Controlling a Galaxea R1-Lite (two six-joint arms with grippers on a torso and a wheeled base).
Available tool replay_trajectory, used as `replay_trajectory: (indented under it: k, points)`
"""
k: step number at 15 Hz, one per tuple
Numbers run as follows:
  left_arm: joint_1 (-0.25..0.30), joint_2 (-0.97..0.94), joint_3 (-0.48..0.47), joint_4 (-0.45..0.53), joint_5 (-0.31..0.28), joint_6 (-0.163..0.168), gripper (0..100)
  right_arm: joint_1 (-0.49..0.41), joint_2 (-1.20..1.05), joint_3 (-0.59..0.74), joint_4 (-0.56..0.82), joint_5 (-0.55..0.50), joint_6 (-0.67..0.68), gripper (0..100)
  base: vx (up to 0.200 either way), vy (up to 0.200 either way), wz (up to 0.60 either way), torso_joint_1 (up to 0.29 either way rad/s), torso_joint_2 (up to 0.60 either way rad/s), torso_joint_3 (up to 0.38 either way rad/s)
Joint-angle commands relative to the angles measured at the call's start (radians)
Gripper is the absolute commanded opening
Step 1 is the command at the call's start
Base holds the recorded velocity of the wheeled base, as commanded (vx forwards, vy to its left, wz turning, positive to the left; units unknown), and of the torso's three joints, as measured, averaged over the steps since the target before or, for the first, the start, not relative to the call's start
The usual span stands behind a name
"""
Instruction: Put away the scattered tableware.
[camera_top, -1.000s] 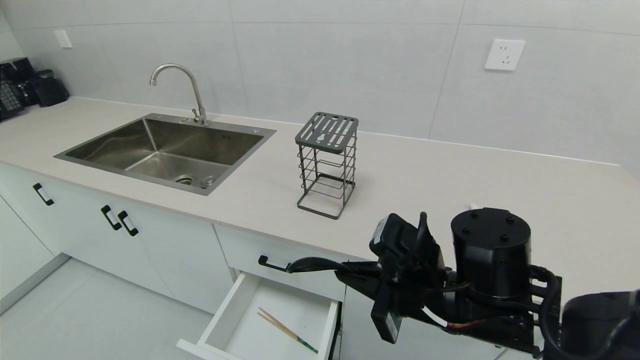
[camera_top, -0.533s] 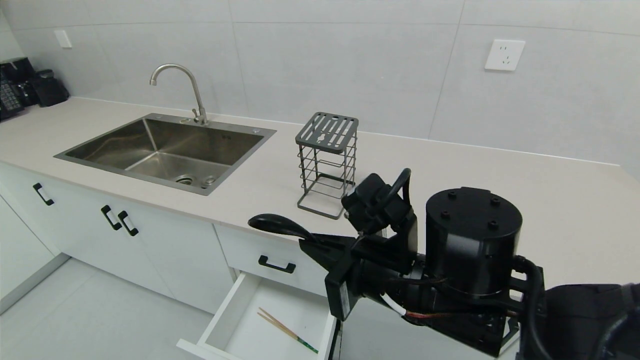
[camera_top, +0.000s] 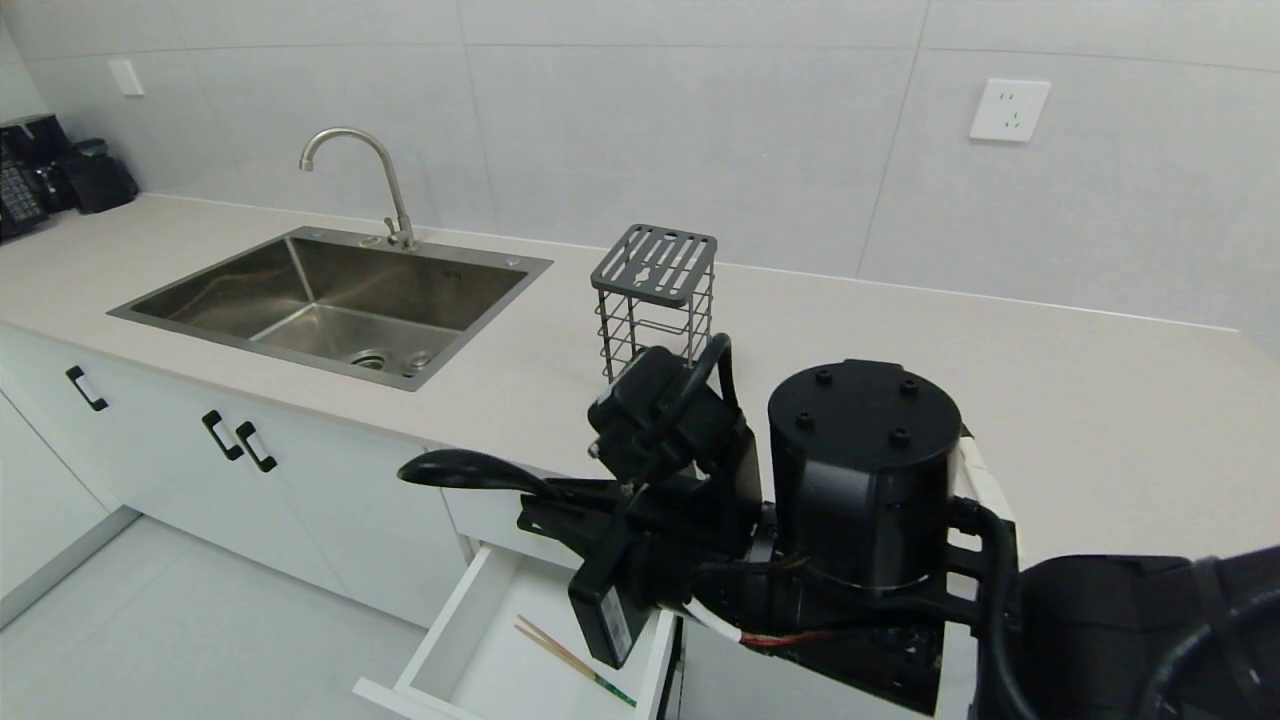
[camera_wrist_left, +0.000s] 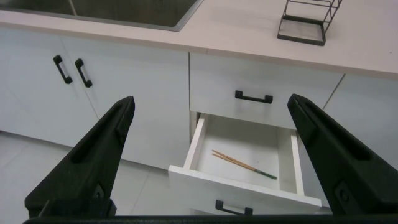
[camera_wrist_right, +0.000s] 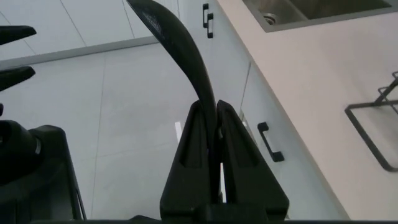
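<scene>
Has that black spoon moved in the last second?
Yes. Clamped in the right gripper, the black spoon has swung to the robot's left: its bowl was below the wire rack and is now well left of it, nearer the sink.

Light is bright, even and diffuse; shadows are soft. A band of shade is noted beneath the counter (camera_wrist_left: 249, 46) edge. A dull sheen is recorded on the sink (camera_top: 330, 300) at 9 o'clock in the head view, and a pale streak along the spoon (camera_wrist_right: 180, 56). Tile joints (camera_top: 700, 45) are bowed near 12 o'clock.
</scene>
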Motion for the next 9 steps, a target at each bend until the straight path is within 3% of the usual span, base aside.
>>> replay_trajectory:
  k: [1,5,9]
  points:
    - [0.000,0.001,0.000,0.000,0.000,0.000,100,0.002,0.036,-0.072,0.043,0.006,-0.022,0,0.000,0.000,0.00,0.000,0.00,0.000]
    - [0.000,0.001,0.000,0.000,0.000,0.000,100,0.017,0.059,-0.129,0.110,0.053,-0.034,0,0.000,0.000,0.00,0.000,0.00,0.000]
    - [0.000,0.001,0.000,0.000,0.000,0.000,100,0.019,0.106,-0.126,0.110,0.046,-0.039,0,0.000,0.000,0.00,-0.196,0.40,0.192]
